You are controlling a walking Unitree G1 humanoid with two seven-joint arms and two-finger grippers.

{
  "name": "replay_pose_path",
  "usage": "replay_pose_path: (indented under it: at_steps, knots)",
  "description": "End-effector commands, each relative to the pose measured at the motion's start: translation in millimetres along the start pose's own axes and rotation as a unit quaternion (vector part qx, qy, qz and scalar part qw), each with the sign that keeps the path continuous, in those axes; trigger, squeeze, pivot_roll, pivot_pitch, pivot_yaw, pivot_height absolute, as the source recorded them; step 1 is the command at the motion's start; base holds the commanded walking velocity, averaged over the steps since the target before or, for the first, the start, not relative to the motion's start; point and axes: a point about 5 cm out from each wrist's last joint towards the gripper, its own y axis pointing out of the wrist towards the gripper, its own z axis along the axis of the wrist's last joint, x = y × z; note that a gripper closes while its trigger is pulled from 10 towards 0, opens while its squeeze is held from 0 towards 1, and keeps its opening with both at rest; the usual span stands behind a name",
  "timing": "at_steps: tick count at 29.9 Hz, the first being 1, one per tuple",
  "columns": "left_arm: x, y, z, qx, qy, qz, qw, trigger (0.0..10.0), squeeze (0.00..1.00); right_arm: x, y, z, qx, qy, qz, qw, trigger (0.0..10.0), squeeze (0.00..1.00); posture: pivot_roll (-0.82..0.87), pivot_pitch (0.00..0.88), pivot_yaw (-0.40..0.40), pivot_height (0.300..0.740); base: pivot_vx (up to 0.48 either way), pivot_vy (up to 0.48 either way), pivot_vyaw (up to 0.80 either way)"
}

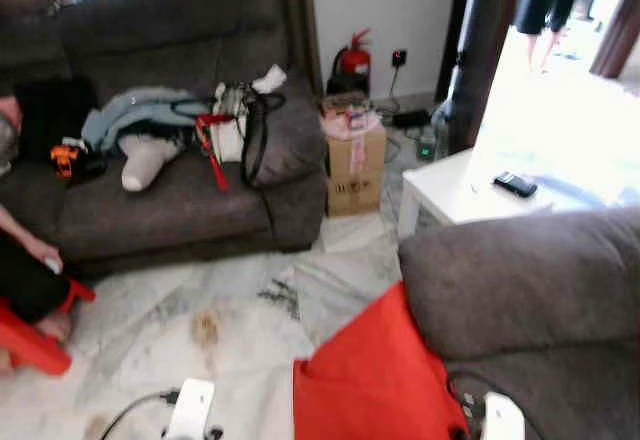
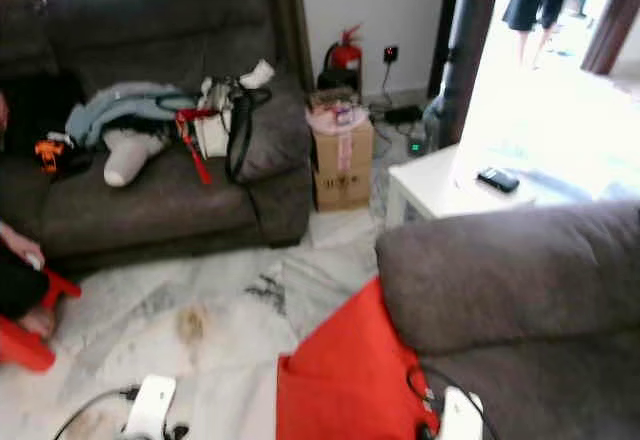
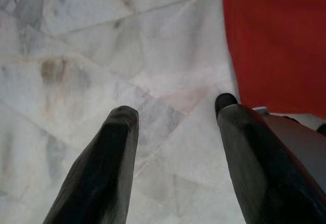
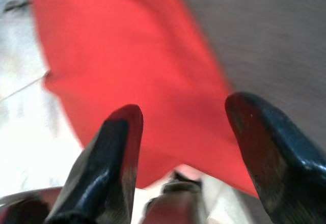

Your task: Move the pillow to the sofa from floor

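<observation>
Right end effector [image 4: 183, 132] is held open just above the red pillow [image 1: 375, 380], nothing gripped; left end effector [image 3: 173, 127] is also open, over bare marble floor [image 3: 102, 56] beside it. Pillow is seen lying on the floor, leaning against the near sofa [image 1: 530, 290]. Judged light, soft and compressible, so a pinched corner or edge is advised, fabric bunched between fingers.

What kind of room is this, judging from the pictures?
Most likely a home living room: a cluttered grey sofa, a second grey sofa with the red pillow beside it on the marble floor, and a white side table.
</observation>
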Motion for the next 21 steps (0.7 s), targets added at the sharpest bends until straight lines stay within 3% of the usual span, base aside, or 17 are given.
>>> replay_pose_path:
  at_steps: [1, 16, 21]
  knots:
    - [-2.6, -0.7, -3.5, -0.004, 0.001, 0.001, 1.0, 10.0, 0.0, 0.1, -0.7, -4.0, -0.005, 0.005, -0.005, 1.0, 10.0, 0.0, -0.08, 0.0, 0.07, 0.74, 0.0, 0.0, 0.0]
    - [-2.9, -0.9, -4.8, -0.008, 0.0, -0.002, 1.0, 10.0, 0.0, 0.0, -0.8, -5.9, -0.015, -0.006, -0.006, 1.0, 10.0, 0.0, -0.07, 0.0, 0.069, 0.74, 0.0, 0.0, -0.69]
    - [-3.2, -0.9, -5.1, -0.009, 0.0, -0.003, 1.0, 10.0, 0.0, -0.5, -0.8, -5.6, -0.011, -0.003, -0.005, 1.0, 10.0, 0.0, -0.07, 0.0, 0.067, 0.74, 0.0, 0.0, 0.0]
